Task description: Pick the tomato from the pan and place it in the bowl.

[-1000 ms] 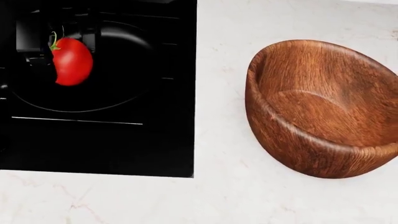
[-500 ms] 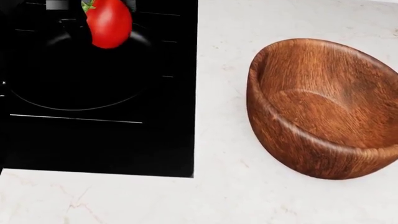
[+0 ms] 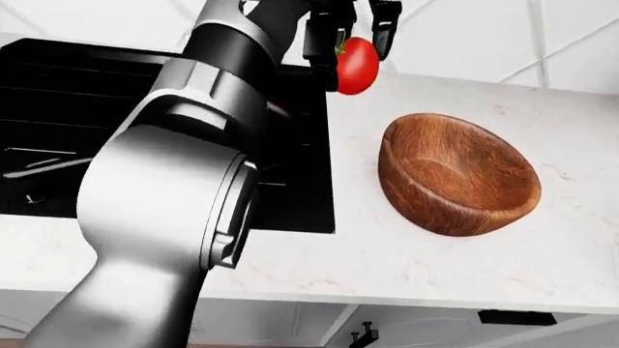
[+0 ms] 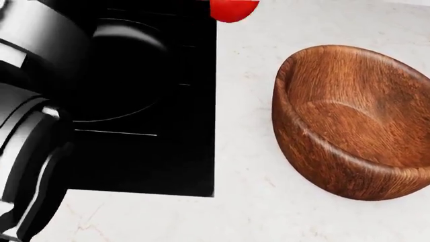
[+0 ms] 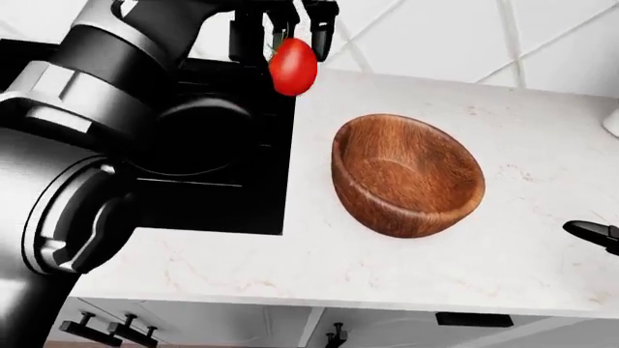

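Rightward and upward is where the tomato (image 3: 357, 65) has gone since half a second ago: then it hung over the pan (image 5: 198, 134), now it is past the stove (image 3: 58, 123) edge, above the white counter (image 3: 435, 261). The left arm has swung in across the left of the views. The left hand (image 3: 346, 32) pinches the tomato, dark fingers (image 3: 383, 35) clamped on either side. No writing or label can be read anywhere. The head view catches only the tomato's red underside at its top edge; both eye views show it whole, long axis upright, green stem end up among the fingers. The wooden bowl (image 5: 406, 174) sits tipped on the counter, lower right of the tomato. A dark tip at the right-eye view's right edge may be the right hand (image 5: 592, 233); I cannot tell its state.
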Controlling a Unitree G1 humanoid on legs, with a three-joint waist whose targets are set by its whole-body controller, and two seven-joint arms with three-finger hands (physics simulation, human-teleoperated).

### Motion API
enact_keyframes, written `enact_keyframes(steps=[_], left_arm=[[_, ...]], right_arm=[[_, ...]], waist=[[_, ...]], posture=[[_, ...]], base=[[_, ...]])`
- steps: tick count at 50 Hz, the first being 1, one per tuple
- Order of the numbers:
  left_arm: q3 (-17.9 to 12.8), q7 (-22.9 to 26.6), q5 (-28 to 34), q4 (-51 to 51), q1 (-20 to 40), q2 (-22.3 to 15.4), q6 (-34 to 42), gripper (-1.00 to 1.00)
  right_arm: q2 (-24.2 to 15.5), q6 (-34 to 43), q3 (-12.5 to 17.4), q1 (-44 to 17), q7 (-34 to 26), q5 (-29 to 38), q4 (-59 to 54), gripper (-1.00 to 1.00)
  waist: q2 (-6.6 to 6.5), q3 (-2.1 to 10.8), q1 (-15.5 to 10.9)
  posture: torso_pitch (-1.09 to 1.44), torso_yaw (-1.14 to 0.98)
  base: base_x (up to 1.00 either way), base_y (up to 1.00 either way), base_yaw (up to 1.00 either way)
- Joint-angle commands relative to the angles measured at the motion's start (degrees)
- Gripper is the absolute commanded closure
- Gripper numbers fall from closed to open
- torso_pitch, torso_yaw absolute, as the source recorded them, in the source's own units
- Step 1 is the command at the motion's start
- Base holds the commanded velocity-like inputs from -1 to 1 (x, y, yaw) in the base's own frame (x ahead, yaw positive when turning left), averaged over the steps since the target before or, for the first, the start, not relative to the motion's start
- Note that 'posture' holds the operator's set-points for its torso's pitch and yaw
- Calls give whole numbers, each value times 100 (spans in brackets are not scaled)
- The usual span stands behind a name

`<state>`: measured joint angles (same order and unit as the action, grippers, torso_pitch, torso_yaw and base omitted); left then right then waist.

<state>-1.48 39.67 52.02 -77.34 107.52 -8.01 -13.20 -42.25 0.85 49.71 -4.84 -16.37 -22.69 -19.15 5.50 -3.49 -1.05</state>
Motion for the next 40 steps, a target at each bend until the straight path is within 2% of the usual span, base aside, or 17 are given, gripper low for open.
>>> enact_keyframes(steps=[1, 11, 23, 30, 33, 40], left_arm=[[-40, -123, -241, 271, 350, 105, 19, 100], [152, -345, -504, 327, 401, 805, 99, 100], [308, -624, -529, 310, 258, 1291, 56, 100], [270, -980, -638, 281, 342, 1566, 60, 100], [301, -1218, -624, 263, 282, 1686, -5, 100], [386, -1610, -524, 227, 103, 1905, -131, 100]], right_arm=[[-178, -163, 123, -68, 5, -35, 169, -100], [-168, -222, 202, -1, -51, -69, 89, -100], [-155, -201, 298, 81, -111, -138, 103, -100], [-205, -129, 414, 124, -148, -211, 140, -100], [-219, -138, 518, 191, -211, -256, 109, -100], [-216, -134, 555, 218, -223, -295, 108, -100]], waist=[[60, 158, 0], [125, 137, -9], [185, 135, -22], [218, 138, -27], [229, 136, -22], [252, 153, -19]], posture=[[0, 0], [0, 0], [0, 0], [0, 0], [0, 0], [0, 0]], base=[[0, 0, 0], [0, 0, 0], [0, 0, 0], [0, 0, 0], [0, 0, 0], [0, 0, 0]])
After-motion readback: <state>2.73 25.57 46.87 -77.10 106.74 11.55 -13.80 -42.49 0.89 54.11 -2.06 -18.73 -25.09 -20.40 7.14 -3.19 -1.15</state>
